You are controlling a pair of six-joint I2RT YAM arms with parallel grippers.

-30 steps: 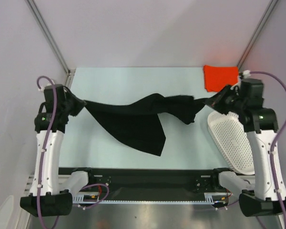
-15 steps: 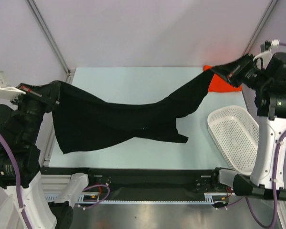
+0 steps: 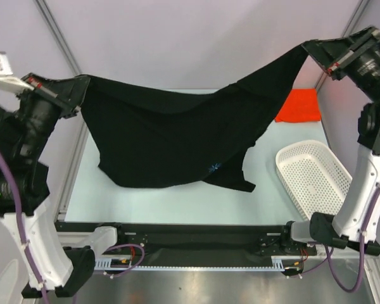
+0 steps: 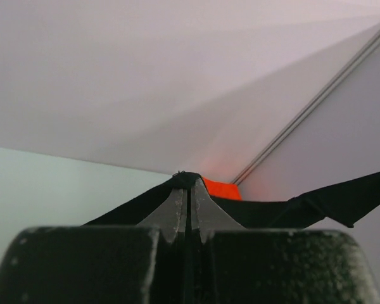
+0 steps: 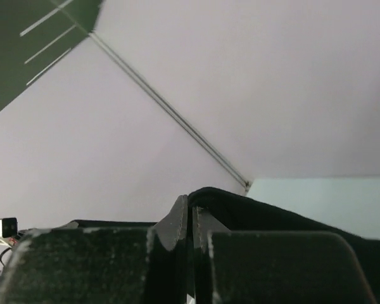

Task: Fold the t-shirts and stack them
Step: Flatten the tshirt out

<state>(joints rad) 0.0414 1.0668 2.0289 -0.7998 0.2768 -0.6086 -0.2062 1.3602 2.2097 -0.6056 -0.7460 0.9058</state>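
Note:
The black t-shirt (image 3: pixel 171 139) hangs spread in the air between both arms, its lower hem drooping over the table and a small pale blue print near the bottom. My left gripper (image 3: pixel 82 82) is shut on its left upper corner (image 4: pixel 185 182). High at the right, my right gripper (image 3: pixel 307 47) is shut on the other upper corner (image 5: pixel 240 206). The orange-red t-shirt (image 3: pixel 299 105) lies folded at the table's far right corner, partly behind the black cloth; a strip of that orange-red t-shirt (image 4: pixel 220 189) shows in the left wrist view.
A white mesh basket (image 3: pixel 310 177) lies on the table at the right, beside the right arm's base. Pale walls with metal corner rails close in the table on three sides. The pale green table top (image 3: pixel 177 193) shows under the hanging cloth.
Both arms have risen and pulled apart, lifting the black t-shirt from a bunched strip already held up between the grippers into a wide hanging sheet. The orange-red t-shirt has stayed put.

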